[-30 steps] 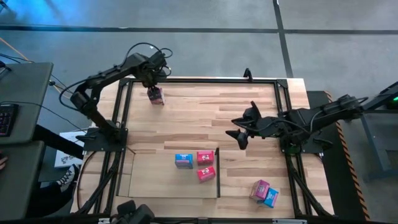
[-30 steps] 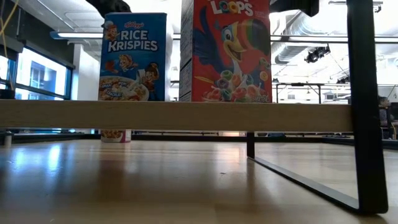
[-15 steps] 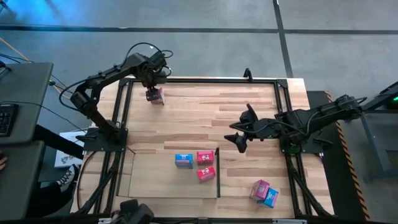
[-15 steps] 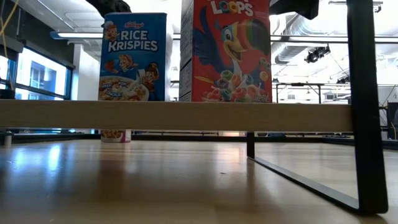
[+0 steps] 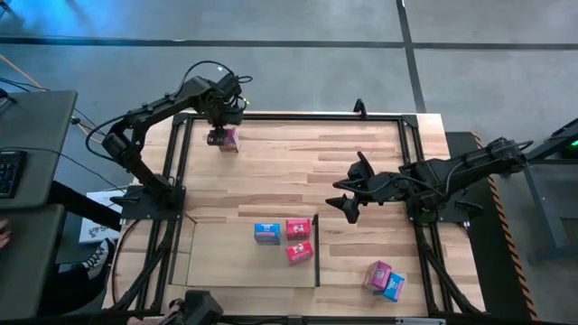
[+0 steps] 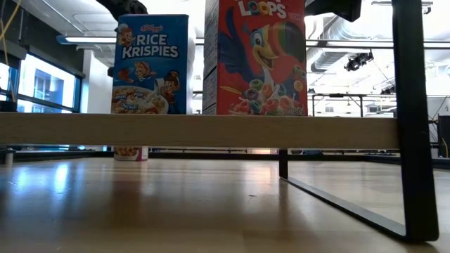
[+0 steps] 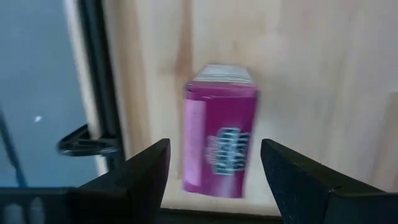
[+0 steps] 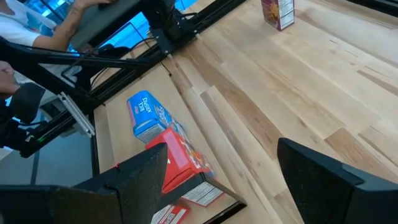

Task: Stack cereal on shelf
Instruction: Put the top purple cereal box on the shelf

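A magenta cereal box (image 5: 229, 138) stands upright on its base near the table's far left corner. My left gripper (image 5: 216, 136) is open over it. In the left wrist view its fingers (image 7: 143, 174) stand on either side of the magenta box (image 7: 221, 143), with a gap on each side. The shelf (image 5: 221, 257), a light wood panel, lies at the near edge. It bears a blue box (image 5: 266, 233) and two red ones (image 5: 298, 228) (image 5: 300, 252). My right gripper (image 5: 349, 204) is open and hovers right of the table's centre.
A pink box (image 5: 377, 273) and a blue box (image 5: 393, 286) lie together on the table near its near right corner. The shelf's dark right wall (image 5: 316, 248) stands between them and the panel. A dark frame (image 5: 289, 117) rims the table.
My left gripper has turned above the magenta box and now straddles it; the box has stayed in place. My right gripper has shifted slightly toward the near edge.
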Robot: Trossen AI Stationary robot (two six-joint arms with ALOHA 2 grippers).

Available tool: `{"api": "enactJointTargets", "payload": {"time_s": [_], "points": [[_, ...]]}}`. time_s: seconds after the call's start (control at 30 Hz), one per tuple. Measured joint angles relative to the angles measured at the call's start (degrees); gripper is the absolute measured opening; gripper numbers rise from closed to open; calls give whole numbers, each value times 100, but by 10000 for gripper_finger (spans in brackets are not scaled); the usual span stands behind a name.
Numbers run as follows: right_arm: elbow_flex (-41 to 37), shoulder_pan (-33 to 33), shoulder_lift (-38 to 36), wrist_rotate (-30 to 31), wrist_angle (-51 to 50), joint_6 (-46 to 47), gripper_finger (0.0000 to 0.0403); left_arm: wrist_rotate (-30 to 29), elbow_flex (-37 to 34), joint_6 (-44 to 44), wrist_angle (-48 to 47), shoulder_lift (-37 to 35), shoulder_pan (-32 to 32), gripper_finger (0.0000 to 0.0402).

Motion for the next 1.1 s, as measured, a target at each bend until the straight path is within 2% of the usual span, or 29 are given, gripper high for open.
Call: {"api": "enactJointTargets", "payload": {"time_s": [0.1,0.4,1.1], "points": [[0,0,0,2,-20,-2,299,237,0,20,-130,0,-14,243],[0,0,-2,4,-195,-2,299,201,0,504,-11,0,38,243],[0,0,-2,8,-225,-144,299,471,-5,477,40,241,296,243]]}}
